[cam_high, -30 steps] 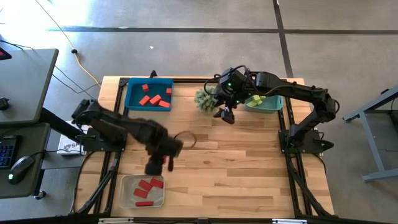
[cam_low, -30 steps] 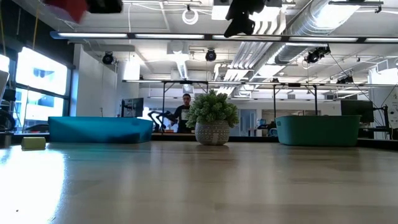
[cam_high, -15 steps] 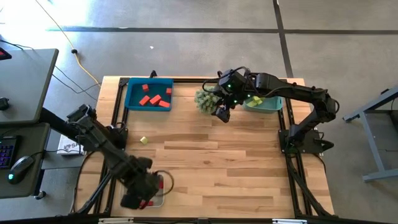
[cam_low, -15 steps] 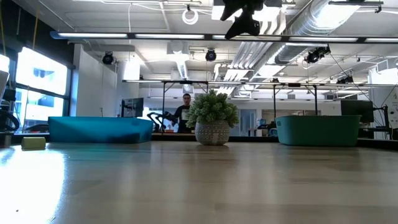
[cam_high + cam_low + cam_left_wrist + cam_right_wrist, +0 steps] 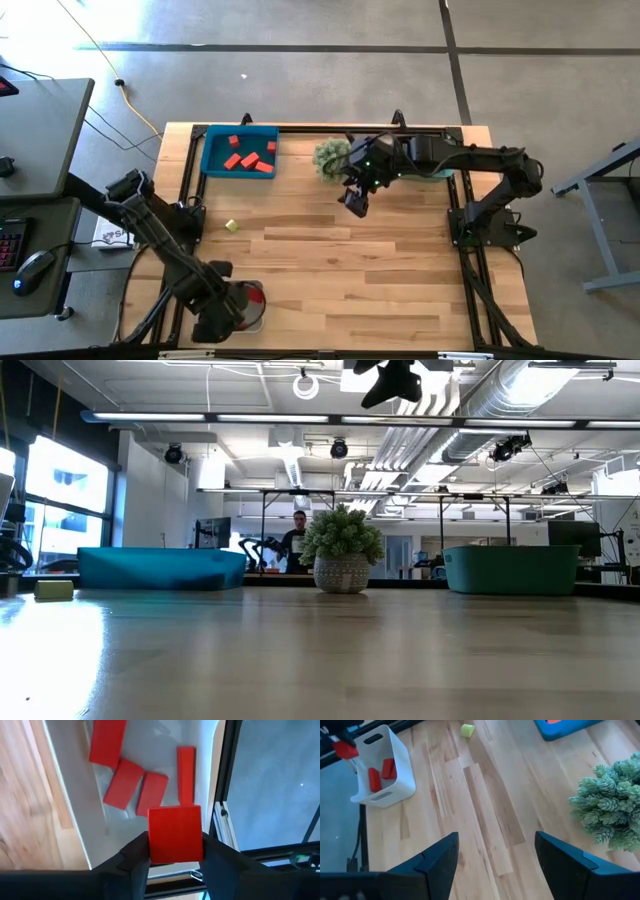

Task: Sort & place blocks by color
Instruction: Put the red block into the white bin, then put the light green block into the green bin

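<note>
My left gripper [image 5: 175, 851] hangs over the white bin [image 5: 70, 795] at the table's near left corner, shut on a red block [image 5: 175, 832]. Several red blocks [image 5: 125, 782] lie flat on the bin's floor. The high view shows this gripper [image 5: 232, 312] covering most of the bin [image 5: 258, 312]. My right gripper [image 5: 355, 205] stands open and high above the table beside the plant [image 5: 330, 158], with nothing between its fingers [image 5: 440, 857]. A yellow-green block [image 5: 231, 226] lies on the wood at the left. My left gripper pinches the red block by two opposite sides [image 5: 153, 845] between its two fingers. The fingers come from above and point down. The block hangs clear of the bin's floor and of the red blocks in it.
A blue bin [image 5: 240, 152] with several red and orange blocks stands at the far left. A teal bin [image 5: 510, 570] stands at the far right, mostly under my right arm in the high view. The wood between the bins is bare apart from the plant and the yellow-green block [image 5: 467, 730].
My left gripper has swung with the red block from the middle of the table to the near left corner and sunk a little over the white bin. My right gripper has rolled and gone a little toward the near edge, away from the teal bin.
</note>
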Tool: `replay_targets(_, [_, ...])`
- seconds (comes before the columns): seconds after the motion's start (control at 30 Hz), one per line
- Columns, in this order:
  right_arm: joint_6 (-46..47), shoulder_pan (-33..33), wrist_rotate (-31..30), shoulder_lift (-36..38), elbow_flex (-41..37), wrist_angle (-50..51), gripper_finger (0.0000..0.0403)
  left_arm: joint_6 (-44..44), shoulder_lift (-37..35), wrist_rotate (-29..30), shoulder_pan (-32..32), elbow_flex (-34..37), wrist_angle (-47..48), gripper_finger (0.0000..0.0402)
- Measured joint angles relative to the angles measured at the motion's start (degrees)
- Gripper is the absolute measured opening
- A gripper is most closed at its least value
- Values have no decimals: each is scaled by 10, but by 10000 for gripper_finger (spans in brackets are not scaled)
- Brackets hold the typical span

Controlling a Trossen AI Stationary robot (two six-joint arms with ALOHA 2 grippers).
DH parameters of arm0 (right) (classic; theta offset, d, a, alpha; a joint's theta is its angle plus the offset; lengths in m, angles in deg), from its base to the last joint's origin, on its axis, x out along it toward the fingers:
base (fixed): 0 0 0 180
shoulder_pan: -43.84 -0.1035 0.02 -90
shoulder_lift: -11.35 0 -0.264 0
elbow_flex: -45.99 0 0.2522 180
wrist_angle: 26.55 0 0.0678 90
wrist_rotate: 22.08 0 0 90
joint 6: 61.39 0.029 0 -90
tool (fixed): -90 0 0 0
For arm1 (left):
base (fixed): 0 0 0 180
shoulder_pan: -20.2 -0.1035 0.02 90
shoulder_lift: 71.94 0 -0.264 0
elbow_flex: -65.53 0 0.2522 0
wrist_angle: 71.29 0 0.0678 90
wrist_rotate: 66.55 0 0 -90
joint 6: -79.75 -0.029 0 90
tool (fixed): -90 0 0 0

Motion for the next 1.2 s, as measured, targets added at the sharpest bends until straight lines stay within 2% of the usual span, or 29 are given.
replay_targets(0.2, [0, -27, -14, 0, 0, 1, 248, 25, 0, -2, 0, 4, -1, 186])
replay_targets(0.37, [6, -44, -37, 0, 0, 13, 248, 19, 0, 28, 0, 4, 1, 212])
replay_targets(0.53, [16, -55, -44, 0, 0, 27, 248, -24, 0, 54, -10, 4, 25, 217])
replay_targets(0.87, [15, -59, -49, 0, 0, 36, 248, -138, 0, 143, -56, 4, 141, 218])
replay_targets(1.1, [-2, -58, -49, 0, 0, 38, 248, -240, -1, 202, -126, 4, 185, 218])
replay_targets(1.2, [-22, -58, -50, 0, 0, 44, 248, -280, -14, 207, -165, 4, 194, 218])
